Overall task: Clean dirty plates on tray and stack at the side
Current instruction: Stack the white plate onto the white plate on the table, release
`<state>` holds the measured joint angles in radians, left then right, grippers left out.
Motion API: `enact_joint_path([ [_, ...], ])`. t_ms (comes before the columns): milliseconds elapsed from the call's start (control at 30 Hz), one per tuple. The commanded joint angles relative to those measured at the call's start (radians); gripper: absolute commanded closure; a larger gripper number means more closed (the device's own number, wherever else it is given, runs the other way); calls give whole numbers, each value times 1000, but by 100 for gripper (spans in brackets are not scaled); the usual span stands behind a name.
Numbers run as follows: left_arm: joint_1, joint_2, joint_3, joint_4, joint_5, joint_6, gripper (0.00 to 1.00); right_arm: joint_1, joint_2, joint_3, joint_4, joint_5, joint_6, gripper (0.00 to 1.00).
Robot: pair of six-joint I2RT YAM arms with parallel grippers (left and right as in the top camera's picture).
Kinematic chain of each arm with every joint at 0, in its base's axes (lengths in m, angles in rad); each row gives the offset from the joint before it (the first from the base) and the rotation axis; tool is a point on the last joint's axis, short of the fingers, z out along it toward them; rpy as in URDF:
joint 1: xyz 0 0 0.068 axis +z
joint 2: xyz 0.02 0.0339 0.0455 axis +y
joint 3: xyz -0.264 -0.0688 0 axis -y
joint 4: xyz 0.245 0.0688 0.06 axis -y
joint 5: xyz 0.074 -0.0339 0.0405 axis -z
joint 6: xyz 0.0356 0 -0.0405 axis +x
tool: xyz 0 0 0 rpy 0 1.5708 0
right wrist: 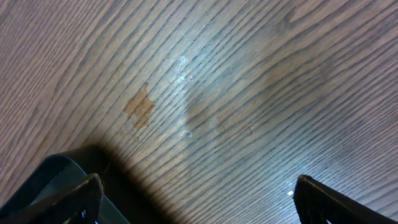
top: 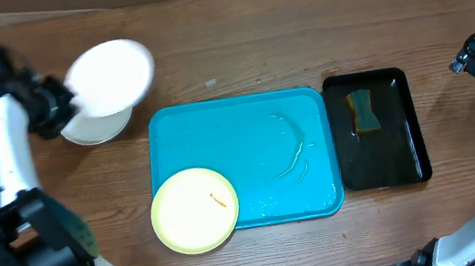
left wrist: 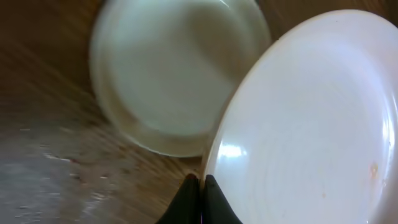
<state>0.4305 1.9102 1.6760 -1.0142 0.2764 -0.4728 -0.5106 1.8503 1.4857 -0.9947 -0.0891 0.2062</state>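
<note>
Taking the tray (top: 239, 142), cyan on the wooden table (top: 299, 42), as anchor: just right of it a black tray (top: 407, 129); overlapping its near-left corner a pale yellow-green plate (top: 194, 210) with an orange speck; off its far-left corner a tilted white plate (top: 110, 76) raised above a second white plate (top: 94, 129) flat on the wood; inside the black tray, a sponge (top: 363, 109). Clamped on the tilted plate's rim, at the edge farther from the tray: left gripper (left wrist: 200, 186). Spread wide far right of the tray, over bare wood, holding nothing: right gripper (right wrist: 199, 193).
</note>
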Motion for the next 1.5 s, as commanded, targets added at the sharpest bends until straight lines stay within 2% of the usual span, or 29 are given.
enact_joint_path([
  [0,60,-1,-26,-3,-53,6,96,-1,-9,13,5,3,3,0],
  [267,84,-1,-74,83,-114,92,96,-1,-9,13,5,3,3,0],
  [567,39,-1,-217,262,-206,68,96,-1,-9,13,5,3,3,0],
  [900,40,-1,-234,320,-235,68,96,-1,-9,13,5,3,3,0],
  [933,40,-1,-234,320,-235,68,90,-1,-9,13,5,3,3,0],
  [967,40,-1,-234,320,-235,68,77,-1,-9,13,5,3,3,0],
  [1000,40,-1,-234,320,-234,68,53,-1,-9,13,5,3,3,0],
  [1033,40,-1,-234,319,-224,68,35,-1,-9,13,5,3,3,0],
  [1067,40,-1,-233,310,-198,77,12,-1,-9,13,5,3,3,0],
  [1100,40,-3,-231,296,-148,103,9,-1,-9,13,5,3,3,0],
  [1167,40,-10,-214,233,-11,141,8,-1,-9,13,5,3,3,0],
  [1333,38,-69,-196,48,223,224,11,-1,-9,13,5,3,3,0],
  [1467,28,-143,-196,-126,280,298,12,-1,-9,13,5,3,3,0],
])
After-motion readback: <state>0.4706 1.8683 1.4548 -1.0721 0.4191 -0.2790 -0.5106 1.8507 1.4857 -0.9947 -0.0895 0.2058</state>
